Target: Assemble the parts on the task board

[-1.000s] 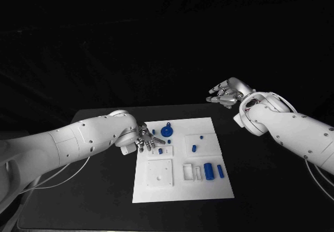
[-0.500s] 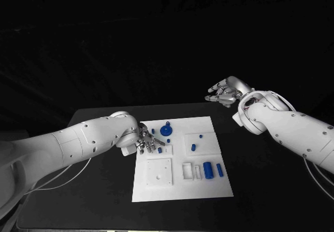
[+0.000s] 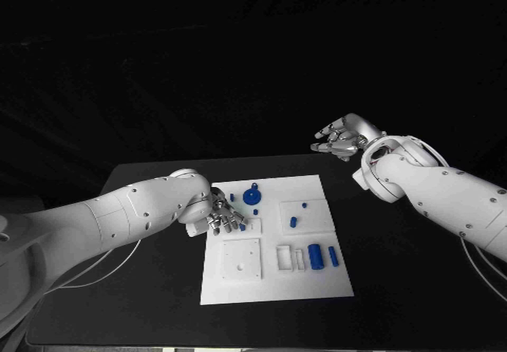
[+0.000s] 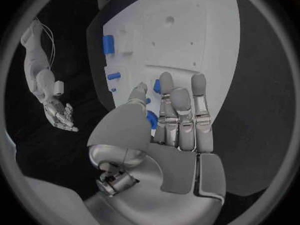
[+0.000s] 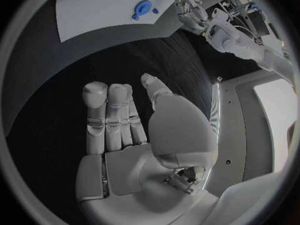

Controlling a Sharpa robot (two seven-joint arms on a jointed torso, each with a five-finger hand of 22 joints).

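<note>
The white task board lies mid-table. Its far part holds a blue round part and small blue pieces; two blue cylinders stand near its right side. My left hand hovers over the board's left edge with nothing visibly in it. In the left wrist view its fingers stretch out over the board, with a small blue piece beside a fingertip. Above the table's far right corner, my right hand is raised and open, fingers partly curled and empty.
A white square block and a white slotted holder sit on the board's near half. Bare black table surrounds the board. The right wrist view shows the board and the left hand far off.
My left hand's fingers have dipped slightly at the board's left edge. The right hand has hardly moved.
</note>
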